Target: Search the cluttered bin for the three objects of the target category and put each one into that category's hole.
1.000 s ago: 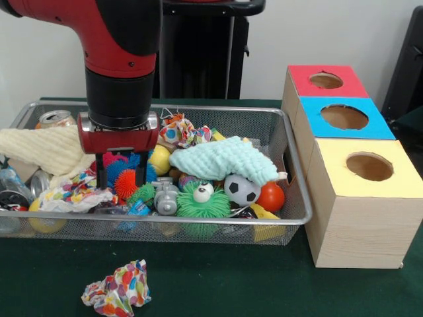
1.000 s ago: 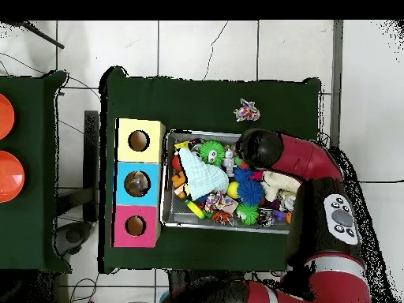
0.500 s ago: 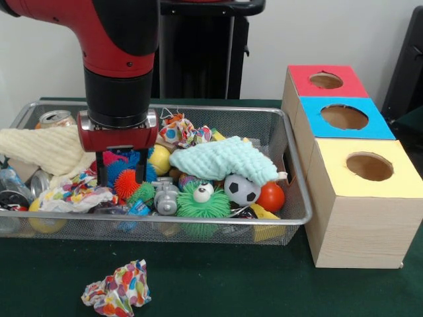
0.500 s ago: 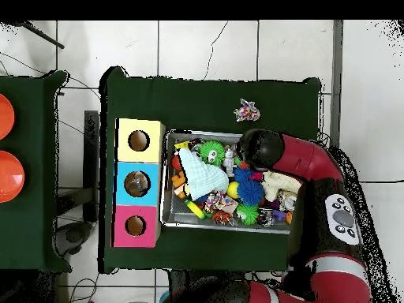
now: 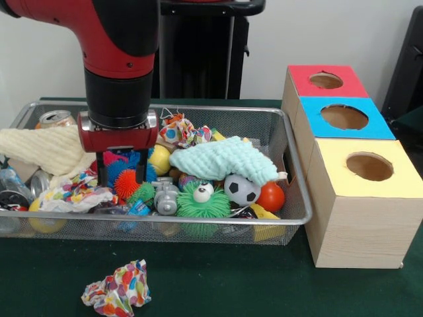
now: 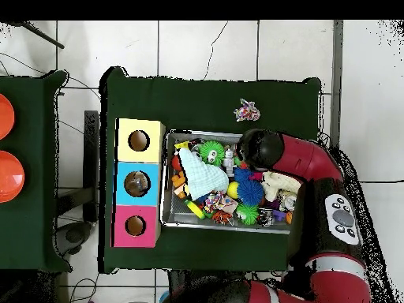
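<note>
The wire mesh bin (image 5: 198,109) is full of mixed clutter. My gripper (image 5: 123,173) hangs from the red and black arm over the bin's left half. It is open and empty, with its fingers (image 5: 141,170) straddling a blue spiky ball (image 5: 121,165) and a red spiky ball (image 5: 125,183). A crushed clear plastic piece with blue marks (image 5: 137,208) lies low by the front wall. Another clear crushed piece (image 5: 8,179) shows at the left edge. The red-topped box's hole (image 5: 326,80) is the farthest of three boxes right of the bin. In the overhead view the arm (image 6: 261,148) hides the gripper.
A mint cloth (image 5: 221,158), a cream cloth (image 5: 39,146), a green eyed spiky ball (image 5: 201,198), a soccer ball (image 5: 242,189), an orange ball (image 5: 270,196) and cans (image 5: 55,119) fill the bin. A crumpled colourful paper (image 5: 117,288) lies on the green table. Blue-topped (image 5: 344,117) and yellow-topped (image 5: 369,166) boxes stand nearer.
The gripper has stayed at the same height over the spiky balls. Nothing in the bin has moved.
</note>
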